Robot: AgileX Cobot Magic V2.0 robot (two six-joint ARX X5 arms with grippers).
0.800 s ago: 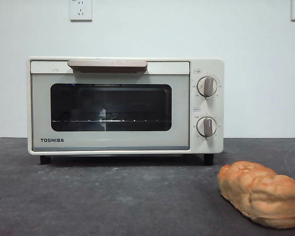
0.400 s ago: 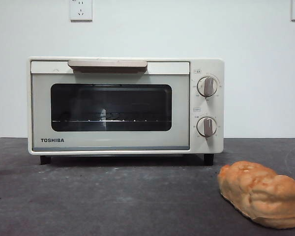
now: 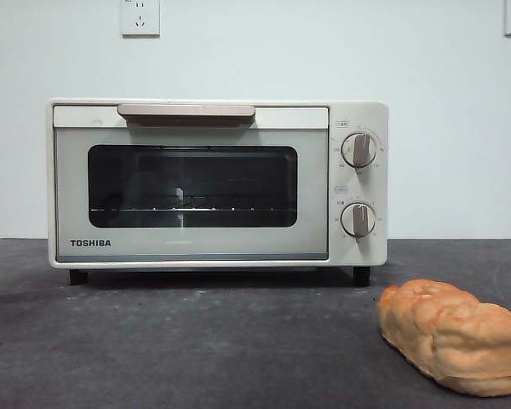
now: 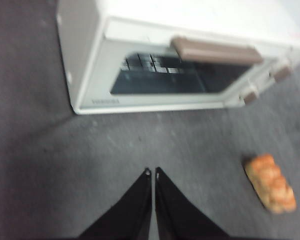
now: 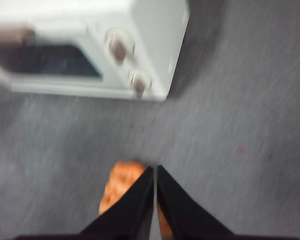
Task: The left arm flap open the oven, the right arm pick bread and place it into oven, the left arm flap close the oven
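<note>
two tools pressed together, left (image 4: 151, 172), right (image 5: 154, 169); "toshiba" on oven (image 3: 90, 243) door

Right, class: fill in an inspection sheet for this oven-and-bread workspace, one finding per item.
Surface: dark grey table, scuffed.
Job's things: oven door shut, handle at top; bread lies on the table in front of the oven's knob side, apart from it.
Clutter: nothing seen.
Grippers: left gripper shut, above bare table; right gripper shut, above the bread.
Cables: nothing seen.
Surroundings: white wall, two sockets.
</note>
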